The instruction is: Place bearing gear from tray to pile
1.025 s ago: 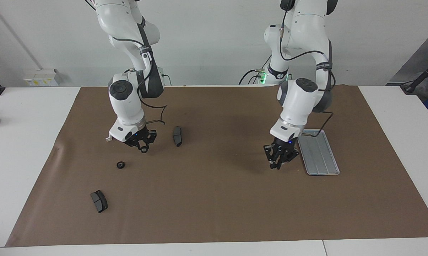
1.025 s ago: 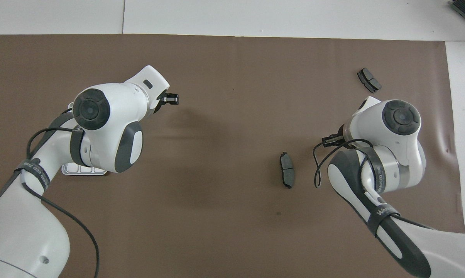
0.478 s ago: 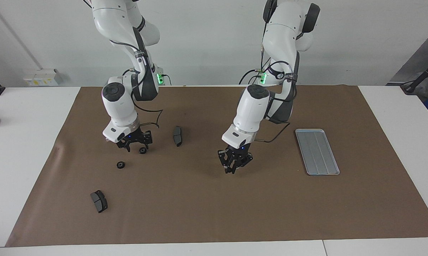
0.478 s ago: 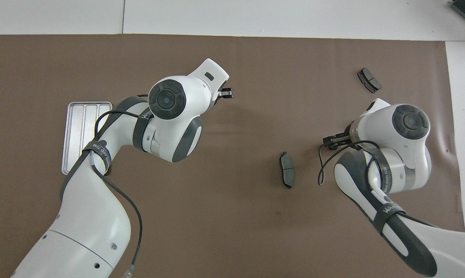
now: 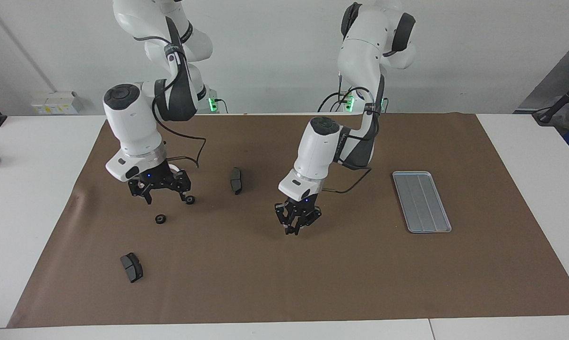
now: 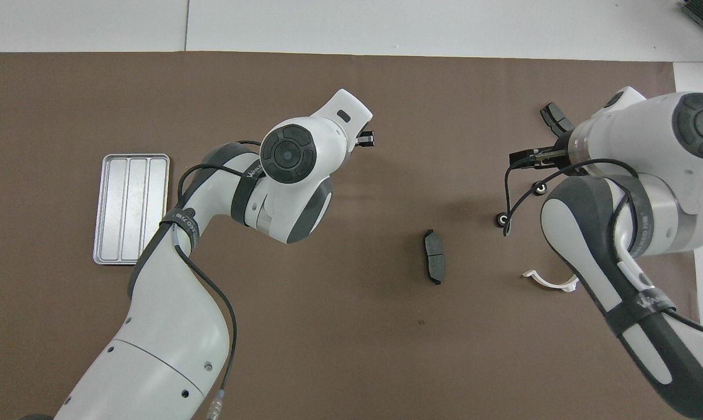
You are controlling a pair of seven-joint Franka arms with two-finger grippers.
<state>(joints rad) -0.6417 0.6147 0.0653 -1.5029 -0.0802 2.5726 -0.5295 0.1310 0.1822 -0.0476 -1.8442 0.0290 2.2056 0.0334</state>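
Gear (image 5: 190, 199) lies under the spread right gripper (image 5: 160, 197), pile-side

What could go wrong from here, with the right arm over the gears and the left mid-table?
1. The right gripper hangs open with its fingertips well above the gears. Coming down off-centre could knock one away from the other gear.
2. The left gripper is slightly open over the middle of the mat, and a brake pad lies between it and the gears. A low pass toward them could clip the pad, and the two arms might crowd each other.
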